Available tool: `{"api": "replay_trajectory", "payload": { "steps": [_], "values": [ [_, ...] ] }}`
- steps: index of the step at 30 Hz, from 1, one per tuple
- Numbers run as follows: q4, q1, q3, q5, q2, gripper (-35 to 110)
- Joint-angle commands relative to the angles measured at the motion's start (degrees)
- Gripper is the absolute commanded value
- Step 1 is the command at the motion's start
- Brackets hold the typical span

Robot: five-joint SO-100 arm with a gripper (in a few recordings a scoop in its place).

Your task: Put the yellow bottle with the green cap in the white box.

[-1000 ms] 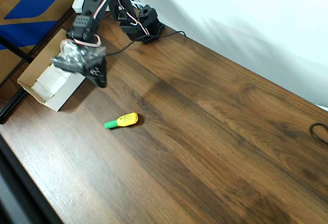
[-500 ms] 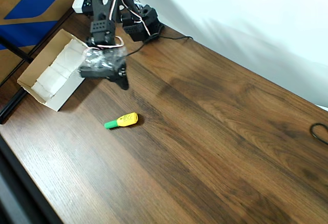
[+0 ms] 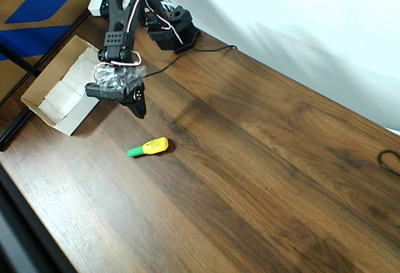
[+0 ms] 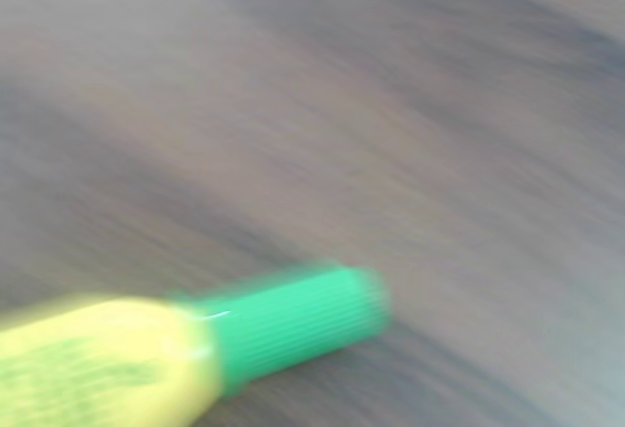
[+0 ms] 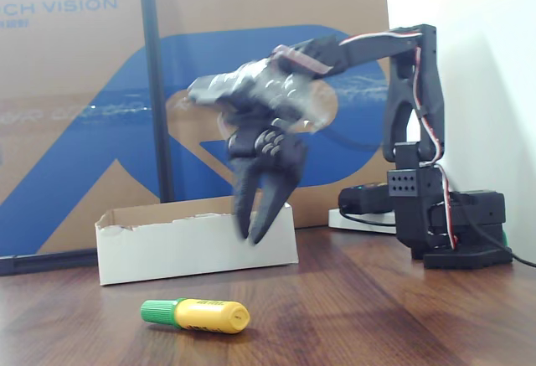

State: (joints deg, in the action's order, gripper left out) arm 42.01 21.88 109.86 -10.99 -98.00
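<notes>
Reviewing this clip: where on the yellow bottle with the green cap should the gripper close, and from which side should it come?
Probably the yellow body of the yellow bottle with the green cap, from straight above, fingers across its width. It lies flat on the table with open wood all round; the body is wider than the tapering cap. The gripper hangs above it, slightly open.

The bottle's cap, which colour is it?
Bright green cap, clearest in the fixed view.

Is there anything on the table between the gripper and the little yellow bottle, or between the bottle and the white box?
Nothing visible. The gripper hangs above bare wood, with the yellow bottle lying flat just beyond it. Bare tabletop also separates the bottle from the white box.
</notes>
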Motion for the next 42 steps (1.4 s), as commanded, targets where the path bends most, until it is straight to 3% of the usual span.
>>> {"api": "replay_trajectory", "payload": {
  "steps": [1,21,28,42],
  "values": [
    [-3.43,0.35,1.05,-0.97,-1.49,8],
    [-3.16,1.76,-15.91,3.78,8.26,13],
    [-8.26,2.11,-18.37,4.66,16.61,16],
    [-8.53,1.58,-22.68,5.19,23.29,23]
  ]
}}
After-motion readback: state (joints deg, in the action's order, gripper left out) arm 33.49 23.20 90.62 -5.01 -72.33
